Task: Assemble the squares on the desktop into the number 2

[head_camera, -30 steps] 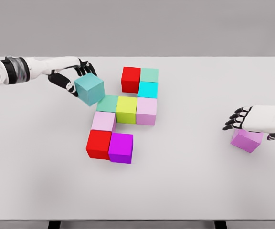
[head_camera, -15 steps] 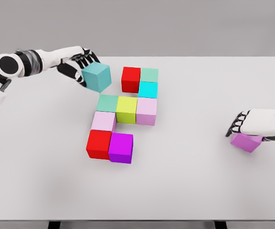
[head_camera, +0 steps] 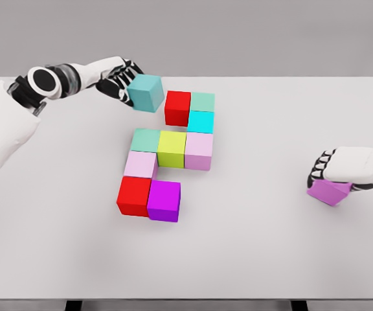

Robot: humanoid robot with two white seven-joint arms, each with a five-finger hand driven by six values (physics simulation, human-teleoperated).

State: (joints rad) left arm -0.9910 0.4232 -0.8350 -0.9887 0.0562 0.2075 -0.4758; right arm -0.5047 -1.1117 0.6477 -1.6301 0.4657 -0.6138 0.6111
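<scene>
My left hand point(head_camera: 125, 81) is shut on a teal cube point(head_camera: 146, 93), held just left of the red cube point(head_camera: 177, 107) in the top row. That row continues with a green cube point(head_camera: 203, 102), and a cyan cube point(head_camera: 201, 121) sits in front of the green one. Below lie a middle row of green point(head_camera: 146, 140), yellow-green point(head_camera: 171, 148) and pale pink point(head_camera: 199, 150) cubes. A pale pink cube point(head_camera: 140, 164), a red cube point(head_camera: 134, 195) and a magenta cube point(head_camera: 164, 201) follow lower down. At the right, my right hand point(head_camera: 329, 173) is curled over a violet cube point(head_camera: 329, 192), which is tilted.
The white table point(head_camera: 251, 259) spreads wide around the cluster, with its front edge near the bottom of the view and its far edge behind the top row.
The left hand carried the teal cube up and to the right, from beside the middle row to beside the top red cube. The right hand closed down onto the violet cube.
</scene>
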